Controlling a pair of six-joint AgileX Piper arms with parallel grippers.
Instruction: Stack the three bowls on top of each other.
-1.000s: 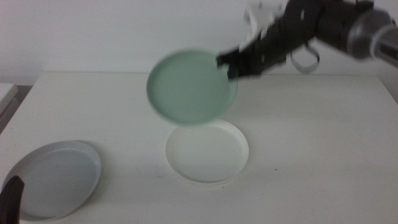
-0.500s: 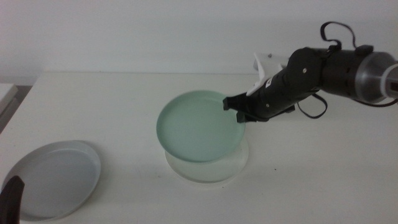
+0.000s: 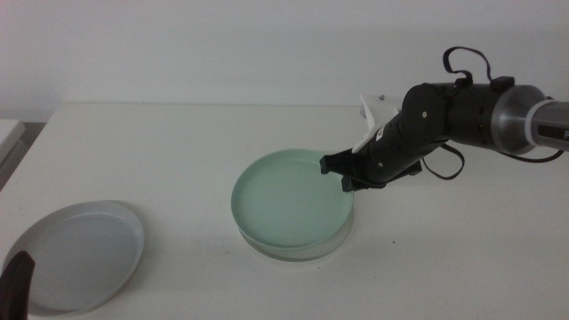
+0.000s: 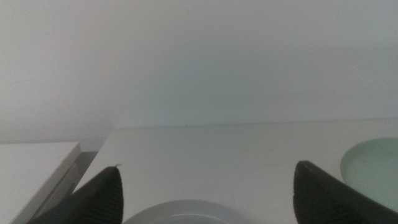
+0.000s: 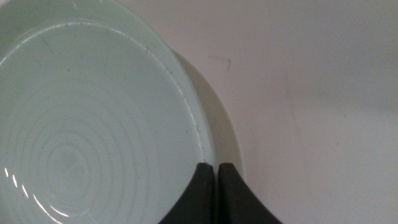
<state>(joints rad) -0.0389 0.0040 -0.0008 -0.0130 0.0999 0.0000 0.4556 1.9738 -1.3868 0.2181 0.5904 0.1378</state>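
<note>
My right gripper (image 3: 343, 172) comes in from the right and is shut on the far-right rim of the mint green bowl (image 3: 289, 197). The green bowl is held just above the white bowl (image 3: 295, 250), of which only the rim shows beneath it. In the right wrist view the jaws (image 5: 216, 180) pinch the green bowl's (image 5: 93, 118) rim, with the white bowl's rim (image 5: 227, 134) just outside it. The pale grey-blue bowl (image 3: 76, 255) lies alone at the front left. My left gripper (image 3: 16, 283) waits open at the bottom left, just in front of the grey-blue bowl (image 4: 180, 213).
The white table (image 3: 178, 142) ends at the left, where a lower white surface (image 3: 7, 135) stands beside it. A plain white wall runs behind the table's far edge.
My right gripper has brought the mint green bowl down from the air to just above the white bowl, moving slightly right and toward the front. The left arm and the grey-blue bowl have not moved.
</note>
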